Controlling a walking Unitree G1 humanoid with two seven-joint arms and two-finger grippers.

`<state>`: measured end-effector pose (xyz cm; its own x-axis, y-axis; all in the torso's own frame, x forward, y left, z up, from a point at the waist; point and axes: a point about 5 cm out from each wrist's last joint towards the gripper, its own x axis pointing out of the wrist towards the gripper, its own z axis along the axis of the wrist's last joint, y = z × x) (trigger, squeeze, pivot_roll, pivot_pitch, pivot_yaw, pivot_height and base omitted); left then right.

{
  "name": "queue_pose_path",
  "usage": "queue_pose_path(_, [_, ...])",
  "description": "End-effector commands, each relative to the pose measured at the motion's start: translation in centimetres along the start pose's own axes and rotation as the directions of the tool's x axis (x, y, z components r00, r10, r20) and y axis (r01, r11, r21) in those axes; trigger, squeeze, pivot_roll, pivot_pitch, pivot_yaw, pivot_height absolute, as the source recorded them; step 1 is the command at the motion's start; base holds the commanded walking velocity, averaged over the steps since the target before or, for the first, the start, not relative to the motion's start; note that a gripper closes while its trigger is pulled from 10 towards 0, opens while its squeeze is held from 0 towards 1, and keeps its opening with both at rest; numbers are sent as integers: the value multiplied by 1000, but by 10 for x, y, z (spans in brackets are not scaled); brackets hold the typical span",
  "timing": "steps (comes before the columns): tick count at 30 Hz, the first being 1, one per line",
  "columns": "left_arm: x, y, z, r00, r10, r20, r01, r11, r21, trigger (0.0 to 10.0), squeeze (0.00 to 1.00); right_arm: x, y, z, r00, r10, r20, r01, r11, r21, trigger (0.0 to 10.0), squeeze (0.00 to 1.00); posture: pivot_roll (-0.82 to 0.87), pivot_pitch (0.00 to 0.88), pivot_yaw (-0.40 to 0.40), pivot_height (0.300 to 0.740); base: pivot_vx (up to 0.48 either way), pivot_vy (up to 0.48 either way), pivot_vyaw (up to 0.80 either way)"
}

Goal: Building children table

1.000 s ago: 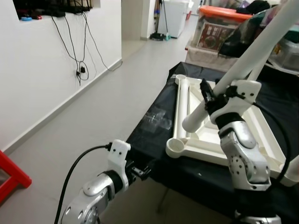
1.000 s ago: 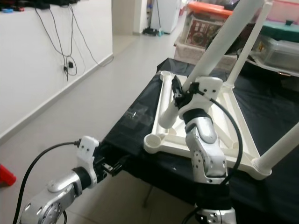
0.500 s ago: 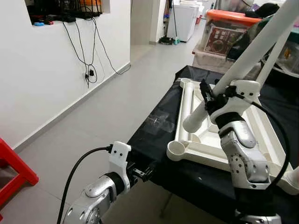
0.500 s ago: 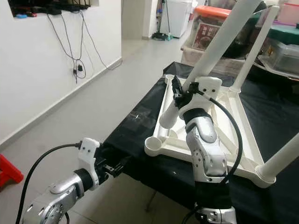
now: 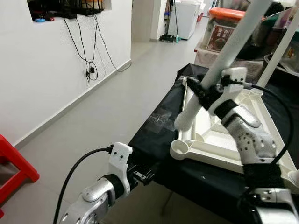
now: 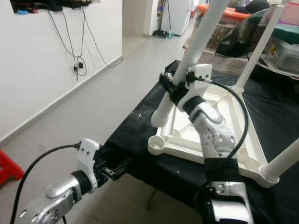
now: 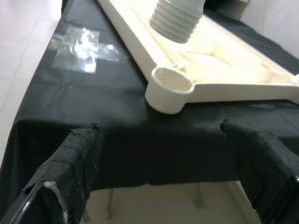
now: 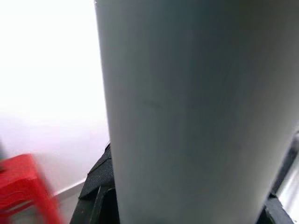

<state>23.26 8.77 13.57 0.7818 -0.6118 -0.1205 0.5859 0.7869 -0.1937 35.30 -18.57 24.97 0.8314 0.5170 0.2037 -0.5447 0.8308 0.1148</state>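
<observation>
Room: grey tiled floor, white wall with black cables hanging on it, storage boxes beyond the bench.
Bench: black cloth covers it; the tabletop lies on this cloth.
Eye views, tabletop: cream plastic tabletop, upside down, with an empty round socket at its near corner.
Eye views, legs: three white tubes counted; one loose leg slants above the socket, its lower end short of it; a second leg stands at the tabletop's far side; a third leg rises at the near right corner.
Eye views, right gripper: right gripper has its black fingers clamped round the loose leg, above the tabletop.
Eye views, left gripper: left gripper hangs low, just beside the cloth's edge below the socket.
Eye views, stool: one red stool, on the floor well left of the tabletop.
Left wrist view: two taped fingers spread apart, holding nothing; the socket and the leg's ribbed end lie ahead, with a clear tape patch on the cloth.
Right wrist view: the leg's pale shaft up close; the red stool blurred beside it.
</observation>
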Motion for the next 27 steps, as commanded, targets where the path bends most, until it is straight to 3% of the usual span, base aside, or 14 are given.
queue_pose_path(1, [-2, -4, 1, 1000, -16, -8, 16, 1000, 4, 10000, 0, -1, -2, 5, 999, 47, 4, -47, 999, 14, 10000, 0, 165, 112, -129, 740, 0, 0, 0])
queue_pose_path(6, [-12, -6, 2, 999, -29, -32, 30, 999, 17, 10000, 0, -2, -4, 1, 981, 193, -26, -192, 980, 57, 10000, 0, 174, 150, -116, 740, 0, 0, 0])
queue_pose_path(20, [-33, -10, -1, 996, -24, -89, 25, 1000, 7, 10000, 0, -15, -19, -9, 950, 294, -106, -287, 955, 79, 10000, 0, 196, 195, -99, 740, 0, 0, 0])
queue_pose_path(21, [-34, -9, 0, 995, -20, -96, 21, 1000, 5, 10000, 0, -19, -18, -12, 928, 350, -125, -339, 935, 102, 10000, 0, 195, 207, -93, 740, 0, 0, 0])
queue_pose_path(26, [-35, -9, 0, 994, -21, -105, 22, 1000, 6, 10000, 0, -22, -13, -16, 899, 416, -141, -400, 908, 124, 10000, 0, 192, 215, -86, 740, 0, 0, 0])
queue_pose_path(27, [-35, -9, 0, 994, -22, -108, 22, 1000, 6, 10000, 0, -22, -9, -20, 875, 455, -164, -439, 889, 125, 10000, 0, 194, 218, -84, 740, 0, 0, 0])
